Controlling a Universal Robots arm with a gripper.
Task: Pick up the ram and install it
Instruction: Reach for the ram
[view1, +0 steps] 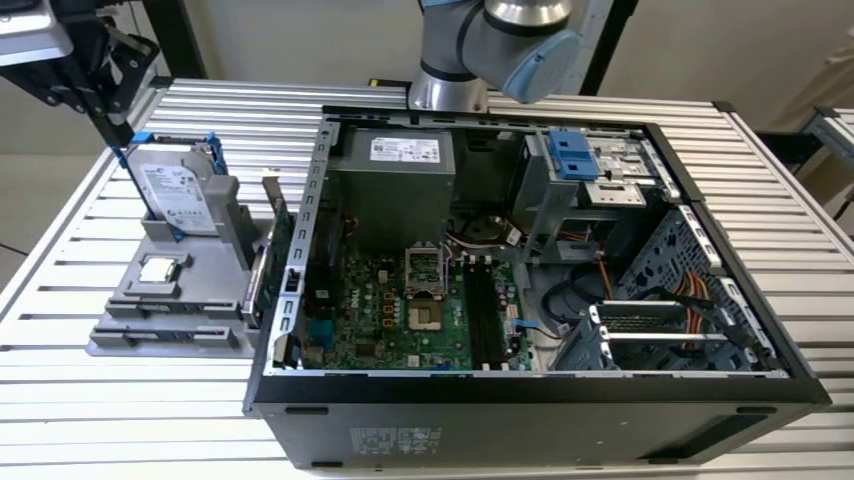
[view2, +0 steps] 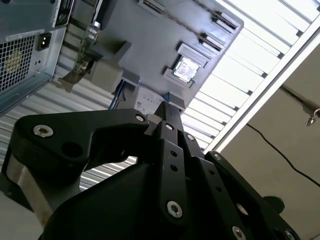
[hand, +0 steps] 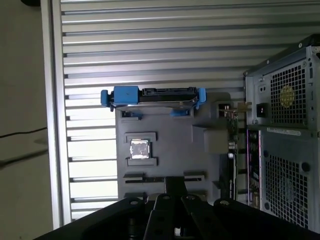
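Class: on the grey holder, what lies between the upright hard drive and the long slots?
The square silver CPU chip, as shown in the first wrist view.

No wording can be read. In the exterior view a white label (view1: 404, 150) lies on the power supply (view1: 387, 205), another covers the hard drive (view1: 176, 188), and a sticker (view1: 396, 440) sits on the case (view1: 561, 412); their print cannot be made out.

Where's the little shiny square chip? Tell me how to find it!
Look for the big open computer case on the slatted table. Beside it, on the exterior view's left, sits a gray holder, and the chip lies flat on it, nearer the camera than the upright hard drive. It is the only small, square, silver thing there.
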